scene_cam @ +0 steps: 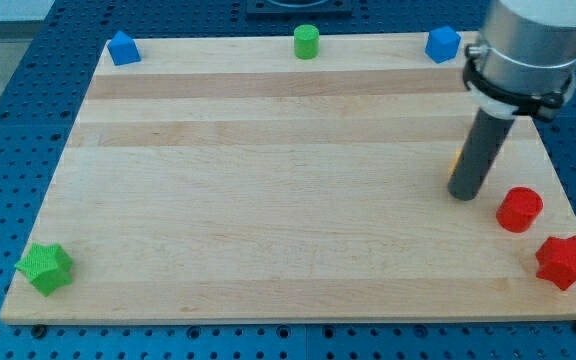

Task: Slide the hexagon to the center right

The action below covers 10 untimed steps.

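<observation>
Nearest, at the view's bottom left corner of the wooden desk (268, 250), sits a green star (45, 267), close to the board's edge and well apart from everything else. Across from it, at the view's bottom right corner, lies a red star (565, 261), also close to the edge.

Just above and slightly left of the red star stands a red cylinder (519, 209). Its side is smooth and its top round, so it is a short cylinder. It rests near the desk's right edge, a little below the middle of that side, near the red star but not touching it.

My tip (463, 195) is down at the desk's surface to the left of the red cylinder and slightly higher in the view, with a strip of bare wood between them, so there is no contact. The arm ends in a plain dark rod rather than a pincer, so nothing is clenched or grasped. A thin orange sliver (455, 158) shows at the rod's left edge, partway up. Most of it is hidden, so I cannot tell its shape.

Farthest, along the view's top edge, three blocks stand well apart: a blue block (122, 48) with a peaked top at the left corner, a green cylinder (307, 41) in the middle, and a blue cube (442, 44) towards the right, beside the arm's grey housing.
</observation>
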Each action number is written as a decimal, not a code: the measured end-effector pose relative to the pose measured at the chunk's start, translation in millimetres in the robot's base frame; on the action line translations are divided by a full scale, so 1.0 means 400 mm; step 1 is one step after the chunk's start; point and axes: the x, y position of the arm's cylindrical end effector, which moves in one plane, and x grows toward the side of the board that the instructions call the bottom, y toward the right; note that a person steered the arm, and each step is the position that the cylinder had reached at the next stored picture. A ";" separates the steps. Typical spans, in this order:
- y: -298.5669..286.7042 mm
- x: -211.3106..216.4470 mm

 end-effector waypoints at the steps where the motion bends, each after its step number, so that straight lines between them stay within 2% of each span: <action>1: -0.059 0.000; 2: -0.156 -0.044; 3: -0.094 -0.098; 4: -0.004 -0.090; 6: -0.020 -0.090; 8: 0.082 -0.090; 9: -0.035 -0.096; 10: -0.100 -0.211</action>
